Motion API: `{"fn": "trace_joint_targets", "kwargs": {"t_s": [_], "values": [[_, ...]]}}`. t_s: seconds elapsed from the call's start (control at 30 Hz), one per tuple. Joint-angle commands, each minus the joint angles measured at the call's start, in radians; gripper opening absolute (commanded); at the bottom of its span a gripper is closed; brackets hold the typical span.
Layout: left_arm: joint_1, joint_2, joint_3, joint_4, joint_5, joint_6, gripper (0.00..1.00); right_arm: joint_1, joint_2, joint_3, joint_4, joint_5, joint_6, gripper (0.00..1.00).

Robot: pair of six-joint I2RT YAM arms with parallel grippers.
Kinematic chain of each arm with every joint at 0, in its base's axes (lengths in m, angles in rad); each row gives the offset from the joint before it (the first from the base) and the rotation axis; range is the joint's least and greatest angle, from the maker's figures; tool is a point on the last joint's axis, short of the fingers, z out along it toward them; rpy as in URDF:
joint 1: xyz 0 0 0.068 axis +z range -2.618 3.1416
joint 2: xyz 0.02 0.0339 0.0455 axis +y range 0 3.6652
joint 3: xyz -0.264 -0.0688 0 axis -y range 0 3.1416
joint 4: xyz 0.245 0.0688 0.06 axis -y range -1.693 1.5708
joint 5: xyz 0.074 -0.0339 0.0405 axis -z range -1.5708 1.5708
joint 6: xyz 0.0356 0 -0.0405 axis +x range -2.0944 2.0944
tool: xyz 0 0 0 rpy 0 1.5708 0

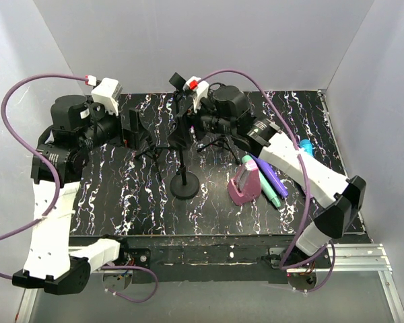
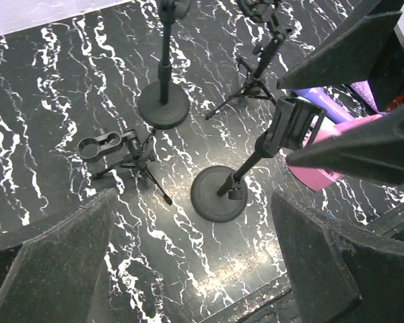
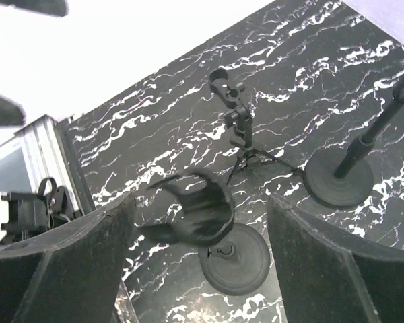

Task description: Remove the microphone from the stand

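1. Purple plastic microphone (image 1: pixel 275 176) lies flat near the right edge of the black marbled tabletop (image 1: pixel 121 195), touching a green microphone (image 1: pixel 269 192);
2. black round-based stand (image 1: pixel 185 185) is upright mid-surface, well apart from it;
3. left gripper (image 2: pixel 192 202) gapes wide; right gripper (image 3: pixel 200 202) is wide too.

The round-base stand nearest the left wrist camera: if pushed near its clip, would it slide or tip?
The round-base stand probably resists a low push, since its wide disc base sits flat. A push up at the clip would likely tip it, as it stands tall and thin. It looks rigid and probably bottom-heavy.
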Motion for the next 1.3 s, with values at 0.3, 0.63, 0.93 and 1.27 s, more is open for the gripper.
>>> {"fn": "trace_joint_targets", "kwargs": {"t_s": [0.3,0.63,0.93,1.27], "values": [[0.006,-0.085,-0.083,0.023,0.054,-0.008,0.98,-0.01,0.031,0.115,-0.142,-0.096,-0.061,0.58],[0.006,-0.151,-0.241,0.112,0.385,0.26,0.98,-0.171,0.199,0.323,-0.134,-0.703,-0.22,0.49],[0.006,-0.035,-0.422,0.468,0.598,0.292,0.88,-0.18,0.273,0.442,-0.176,-0.813,-0.266,0.67],[0.004,0.108,-0.417,0.54,0.694,0.389,0.87,-0.232,0.146,0.353,-0.039,-0.683,-0.135,0.88]]}}
